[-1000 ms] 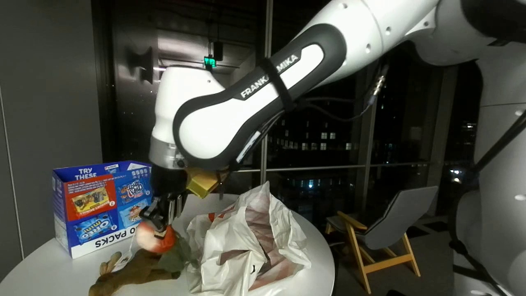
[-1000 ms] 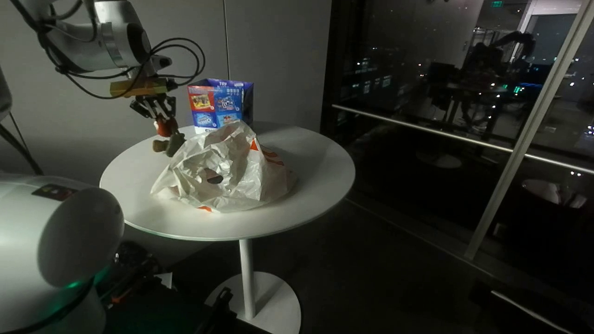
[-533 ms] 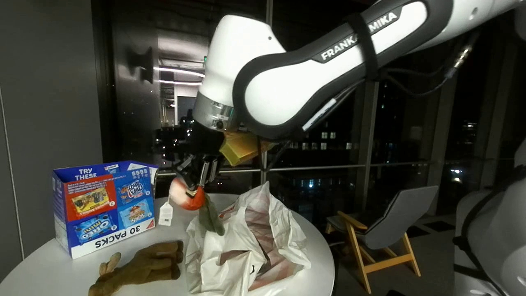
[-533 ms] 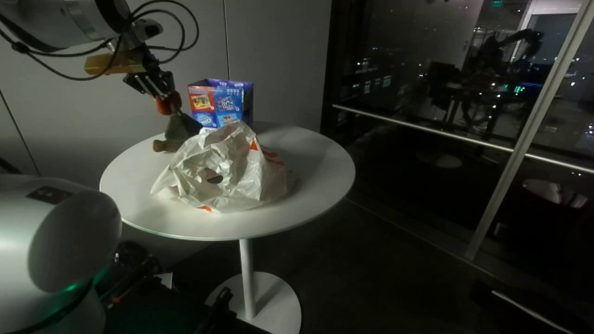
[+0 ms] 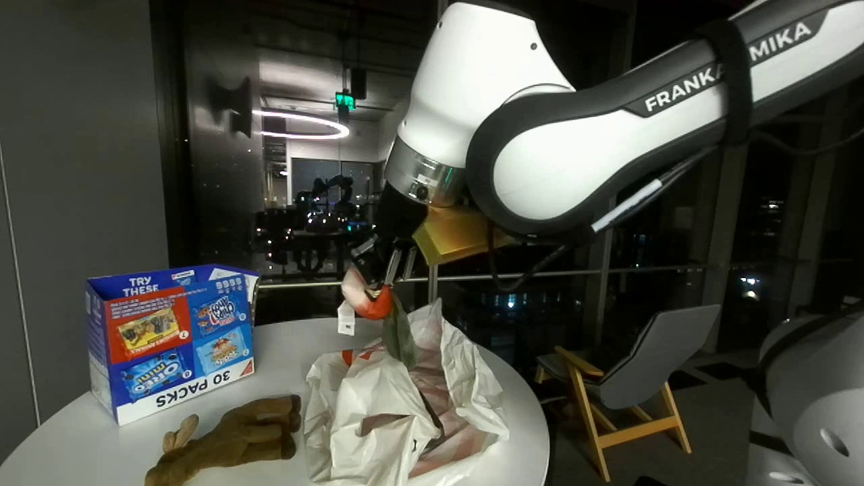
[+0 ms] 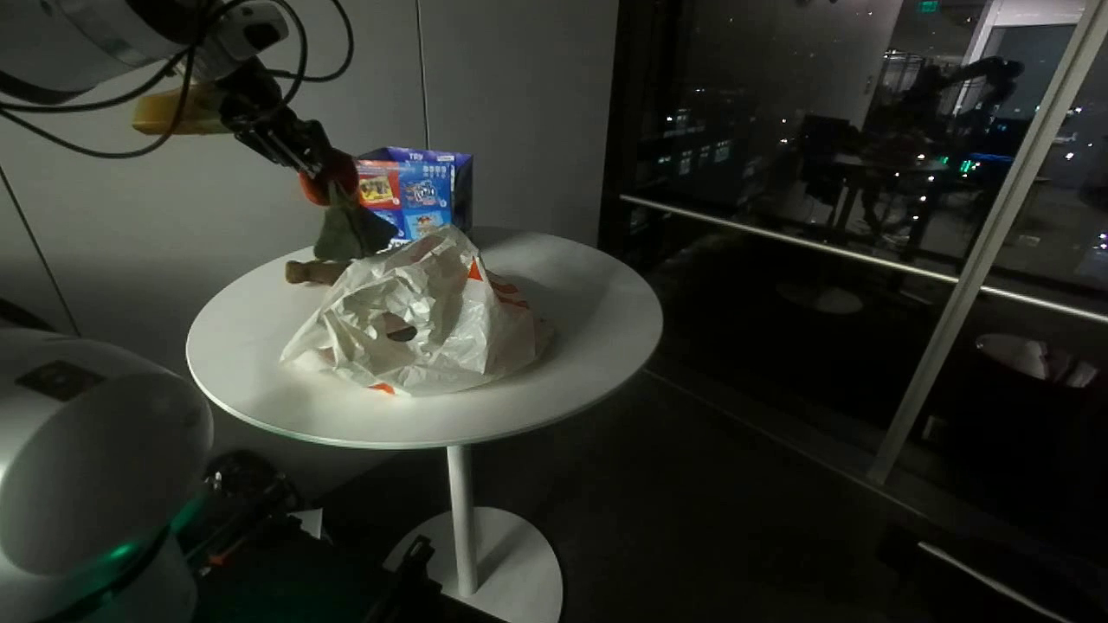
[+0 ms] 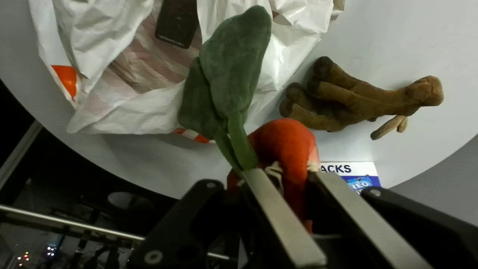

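You have a soft red-and-white toy (image 7: 285, 144) pinched in your gripper (image 7: 291, 175), up off the table (image 5: 287, 361).

From the left in an exterior view, you see a blue snack box (image 5: 175, 344) standing on the table, then a brown stuffed animal (image 5: 233, 435) lying on its side in front of it. Next comes your gripper, its jaws drawn close together on the toy; a white tag (image 5: 345, 320) hangs at the toy's pale side, and its green leaves (image 5: 399, 337) hang down on the red side, right by the crumpled white bag (image 5: 368, 393), though whether they touch it is unclear. Your wrist view shows a dark flat object (image 7: 177, 24) in the bag's mouth. Farthest right, a gray chair (image 5: 638, 368) with a wooden frame stands beyond the table.
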### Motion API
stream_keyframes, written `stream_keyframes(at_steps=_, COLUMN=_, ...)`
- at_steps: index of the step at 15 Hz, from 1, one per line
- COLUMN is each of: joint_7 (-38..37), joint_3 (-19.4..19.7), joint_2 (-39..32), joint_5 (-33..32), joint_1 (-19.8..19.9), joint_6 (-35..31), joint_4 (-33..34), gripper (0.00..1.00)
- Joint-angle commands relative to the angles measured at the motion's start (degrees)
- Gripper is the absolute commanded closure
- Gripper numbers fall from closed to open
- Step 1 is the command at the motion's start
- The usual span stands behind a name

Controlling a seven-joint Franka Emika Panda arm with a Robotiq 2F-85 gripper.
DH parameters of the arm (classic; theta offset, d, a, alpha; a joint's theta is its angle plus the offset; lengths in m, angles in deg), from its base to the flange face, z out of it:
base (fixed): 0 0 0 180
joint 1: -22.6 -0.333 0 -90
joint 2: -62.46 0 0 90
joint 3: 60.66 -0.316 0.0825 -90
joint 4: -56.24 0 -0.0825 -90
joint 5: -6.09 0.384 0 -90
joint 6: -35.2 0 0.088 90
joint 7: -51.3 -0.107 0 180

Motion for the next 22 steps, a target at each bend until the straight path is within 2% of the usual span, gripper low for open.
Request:
stream_keyframes(at_steps=1, joint_7=-0.8, joint_3=-0.9, joint_2=1.5, joint_5=2.5, joint_1=1.3, joint_6=1.3, joint_4=-2.4, gripper=0.91)
stream_keyframes(at_steps=9, joint_7=-6.5, joint_3=-1.5, joint_2=5.2, joint_5=3.5, joint_1=2.1, joint_6=3.1, joint_4=-6.1, gripper=0.91)
stream_keyframes(at_steps=12, joint_7=-5.5, joint_3=0.1, joint_2=3.0, joint_5=6.2, joint_1=1.0, joint_6=5.0, joint_4=-6.1, gripper=0.91)
stream_keyframes(at_steps=19, joint_7=-6.5, joint_3=1.2, joint_2=-2.6, joint_5=10.4, joint_1=2.3, joint_6=12.0, joint_4=-4.9, gripper=0.91)
stream_keyframes(at_steps=22, joint_7=-4.1, joint_3=3.0, joint_2=-8.4, joint_5=10.7, joint_1=2.5, joint_6=11.9, joint_4=-2.8, gripper=0.91)
